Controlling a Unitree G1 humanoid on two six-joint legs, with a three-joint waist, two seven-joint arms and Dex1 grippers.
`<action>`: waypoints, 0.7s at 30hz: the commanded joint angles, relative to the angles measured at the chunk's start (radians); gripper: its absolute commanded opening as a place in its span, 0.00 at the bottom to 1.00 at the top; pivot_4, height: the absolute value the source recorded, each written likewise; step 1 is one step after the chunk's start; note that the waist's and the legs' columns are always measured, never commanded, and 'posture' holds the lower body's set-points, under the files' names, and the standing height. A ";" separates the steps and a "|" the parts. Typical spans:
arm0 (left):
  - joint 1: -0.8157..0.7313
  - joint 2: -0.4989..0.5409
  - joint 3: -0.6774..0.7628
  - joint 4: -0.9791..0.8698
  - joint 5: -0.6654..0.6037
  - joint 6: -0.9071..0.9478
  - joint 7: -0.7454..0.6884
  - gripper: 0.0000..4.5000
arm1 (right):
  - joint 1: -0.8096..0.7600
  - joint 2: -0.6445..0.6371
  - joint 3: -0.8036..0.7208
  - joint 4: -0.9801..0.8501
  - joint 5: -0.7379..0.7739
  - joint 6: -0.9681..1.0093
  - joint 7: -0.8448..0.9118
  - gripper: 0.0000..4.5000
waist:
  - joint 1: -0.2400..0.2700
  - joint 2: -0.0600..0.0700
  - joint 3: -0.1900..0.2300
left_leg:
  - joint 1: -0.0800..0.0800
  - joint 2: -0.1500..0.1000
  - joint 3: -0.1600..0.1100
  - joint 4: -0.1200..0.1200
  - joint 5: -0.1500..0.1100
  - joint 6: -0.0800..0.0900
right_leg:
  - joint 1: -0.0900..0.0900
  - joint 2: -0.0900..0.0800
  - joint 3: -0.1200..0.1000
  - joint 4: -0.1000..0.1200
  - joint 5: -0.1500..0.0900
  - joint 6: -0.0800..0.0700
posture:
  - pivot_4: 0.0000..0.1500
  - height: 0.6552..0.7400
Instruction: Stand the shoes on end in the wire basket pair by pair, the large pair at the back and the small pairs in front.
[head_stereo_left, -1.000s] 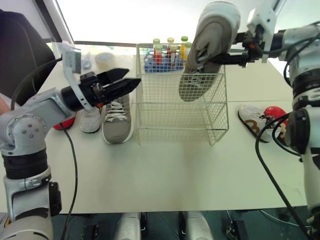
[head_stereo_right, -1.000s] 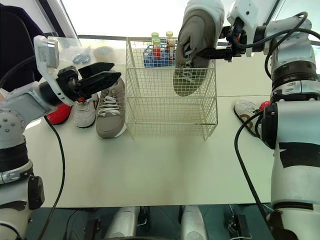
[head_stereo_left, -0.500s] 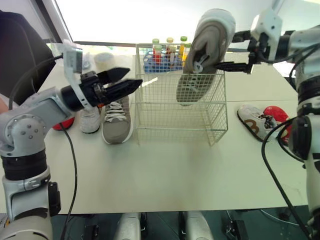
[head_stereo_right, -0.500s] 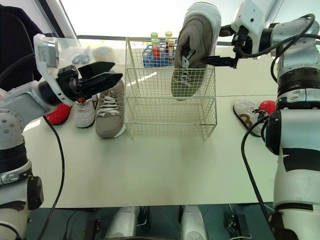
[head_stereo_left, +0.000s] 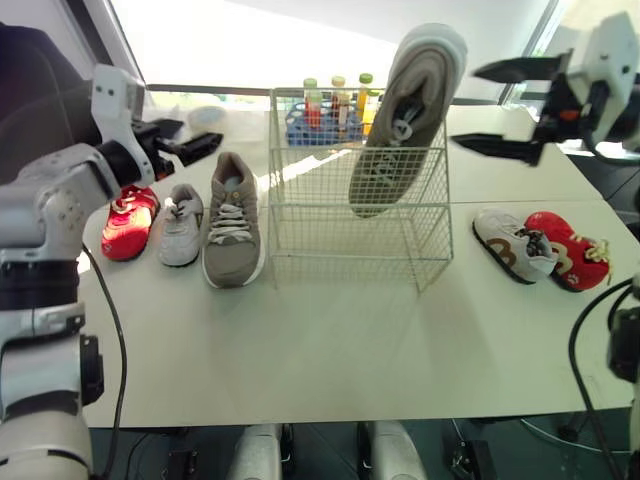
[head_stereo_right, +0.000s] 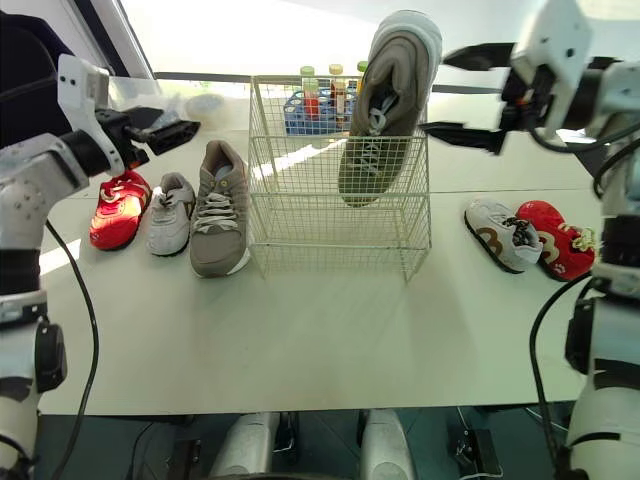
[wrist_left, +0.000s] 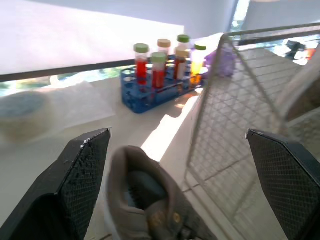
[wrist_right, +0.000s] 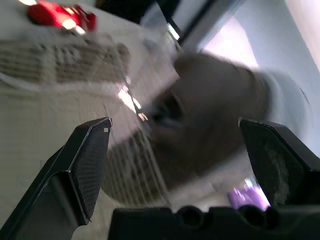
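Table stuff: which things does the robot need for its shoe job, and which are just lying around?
For the job: wire basket, grey shoe in basket, grey shoe on table, left white shoe, right white shoe, left red shoe, right red shoe.
Just sitting there: blue rack of bottles.

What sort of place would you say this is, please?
Probably a lab or test room: a blue rack of capped tubes stands behind the wire basket on a plain white table.
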 joint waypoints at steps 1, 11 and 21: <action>-0.086 -0.033 -0.059 0.186 0.137 -0.111 0.017 1.00 | 0.031 0.029 -0.056 -0.235 0.130 0.152 -0.106 0.97 | 0.004 -0.001 0.000 | 0.000 0.000 0.000 0.001 -0.001 0.002 | 0.000 0.000 0.000 0.000 0.000 0.000 | 1.00 1.00; -0.264 -0.200 -0.067 0.765 0.297 -0.437 -0.017 1.00 | 0.121 0.071 -0.090 -0.454 0.279 0.327 -0.284 0.97 | 0.026 -0.003 0.000 | -0.004 0.000 -0.001 0.005 -0.003 0.005 | -0.001 -0.001 -0.002 -0.001 0.000 0.000 | 1.00 1.00; -0.316 -0.271 -0.061 0.945 0.376 -0.516 0.003 1.00 | 0.128 0.058 -0.078 -0.497 0.314 0.363 -0.351 0.97 | 0.022 -0.004 0.000 | -0.005 0.000 -0.001 0.005 -0.003 0.006 | -0.002 -0.001 -0.002 0.001 0.000 0.000 | 1.00 1.00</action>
